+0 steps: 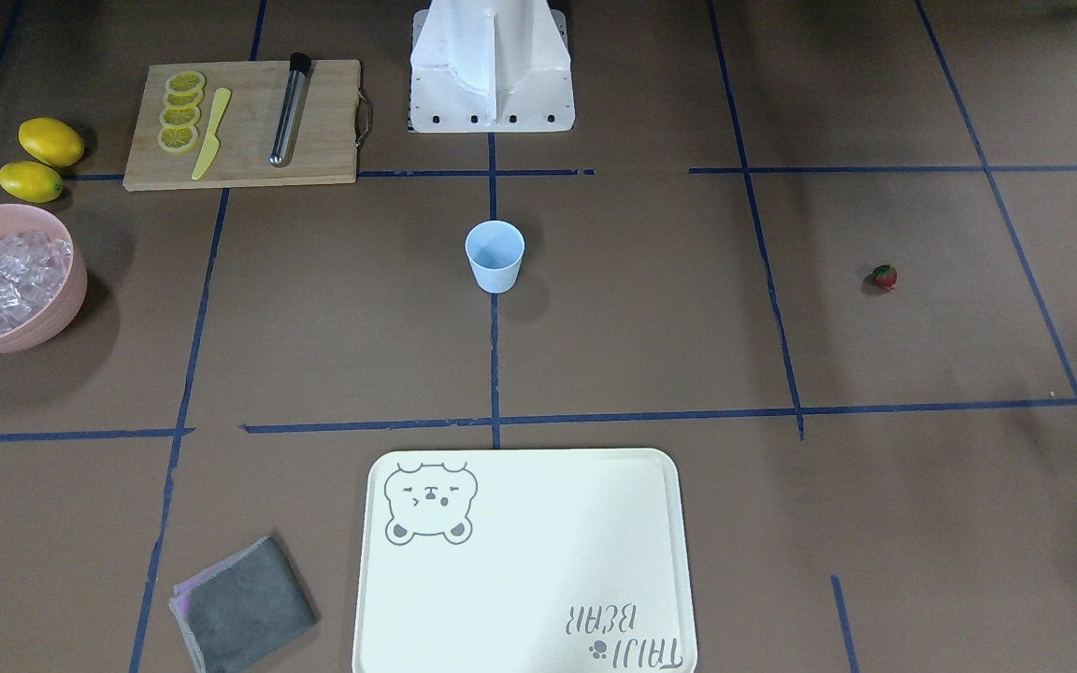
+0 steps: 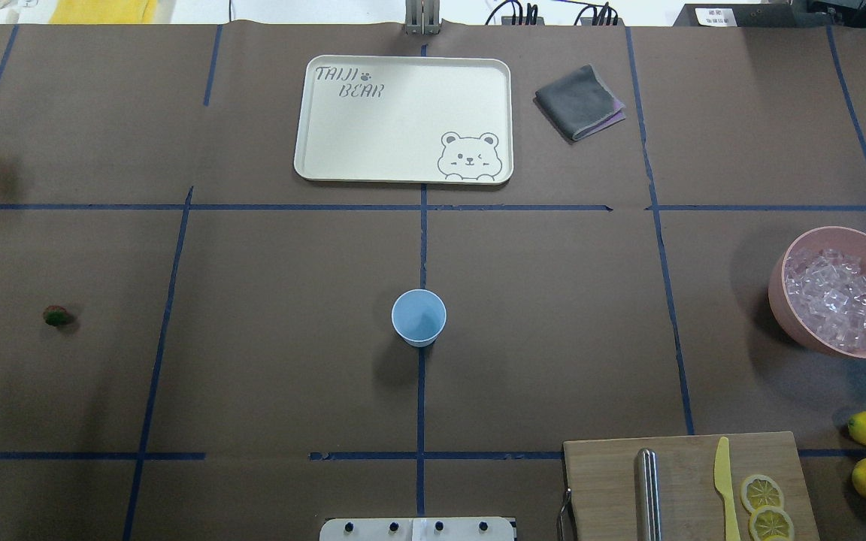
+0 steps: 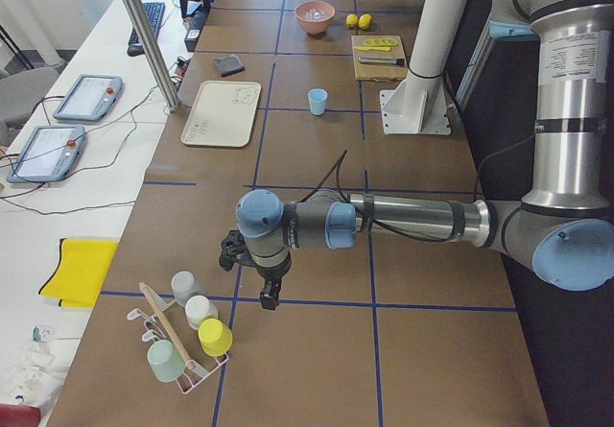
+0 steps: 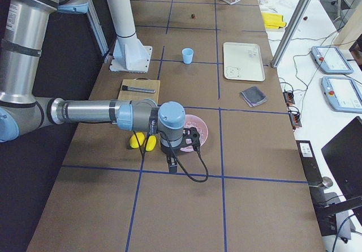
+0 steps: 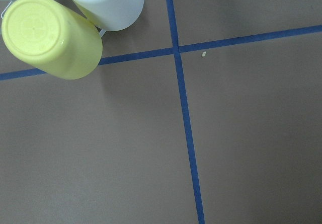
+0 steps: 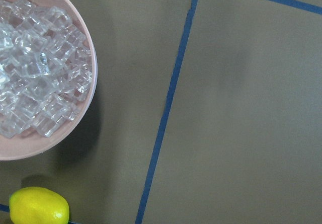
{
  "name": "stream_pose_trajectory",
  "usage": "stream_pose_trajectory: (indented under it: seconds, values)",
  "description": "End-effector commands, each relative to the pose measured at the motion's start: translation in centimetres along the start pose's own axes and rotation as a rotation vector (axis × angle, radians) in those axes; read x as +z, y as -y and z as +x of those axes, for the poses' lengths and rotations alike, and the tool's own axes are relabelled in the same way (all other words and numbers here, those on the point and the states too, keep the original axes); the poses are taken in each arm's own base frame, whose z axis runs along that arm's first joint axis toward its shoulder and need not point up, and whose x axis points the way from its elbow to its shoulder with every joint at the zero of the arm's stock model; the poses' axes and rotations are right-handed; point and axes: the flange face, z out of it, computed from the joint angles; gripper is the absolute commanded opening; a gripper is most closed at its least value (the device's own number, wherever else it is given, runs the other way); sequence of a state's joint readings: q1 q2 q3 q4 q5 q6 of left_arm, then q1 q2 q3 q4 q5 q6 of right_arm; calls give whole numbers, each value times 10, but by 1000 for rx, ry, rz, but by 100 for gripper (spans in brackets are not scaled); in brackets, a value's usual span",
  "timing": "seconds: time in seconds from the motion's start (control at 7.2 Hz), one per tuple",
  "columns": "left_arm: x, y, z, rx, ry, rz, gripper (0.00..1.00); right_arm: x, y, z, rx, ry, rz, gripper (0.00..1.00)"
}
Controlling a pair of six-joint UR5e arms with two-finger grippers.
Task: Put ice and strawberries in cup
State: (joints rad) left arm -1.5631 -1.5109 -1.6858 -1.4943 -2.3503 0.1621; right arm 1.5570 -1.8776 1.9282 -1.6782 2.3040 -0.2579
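Nearest, tray [image 1: 520,561], lower edge cut off. Beyond it, cup [image 1: 495,256] upright mid-worktop. Well apart on cup's robot-left side, strawberry [image 1: 884,277], tiny, blurred. Far to cup's other side, ice [image 1: 1,280] heaped in pink bowl [image 1: 57,318], bowl cropped. Far from cup, left hand [image 3: 267,295] and right hand [image 4: 171,164]: released or clenched, cannot tell.

Brown table [image 1: 314,308] carries cup [image 1: 495,256], strawberry [image 1: 884,277], bowl [image 1: 64,314], tray [image 1: 520,570], board [image 1: 325,121], cloth [image 1: 244,606].
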Motion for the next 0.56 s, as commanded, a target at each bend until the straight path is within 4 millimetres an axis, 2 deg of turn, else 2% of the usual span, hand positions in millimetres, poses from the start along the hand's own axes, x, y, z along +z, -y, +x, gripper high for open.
stream_pose_trajectory:
  seconds: [0.0, 0.28, 0.42]
  values:
    - [-2, 1, 1, 5, 1, 3, 100, 0, 0, 0, -1, 0, 0, 100]
    - [-3, 2, 2, 7, 1, 5, 100, 0, -1, 0, 1, 3, 0, 100]
    - [-3, 2, 2, 7, 0, 5, 100, -5, 6, -4, -9, 1, 12, 100]
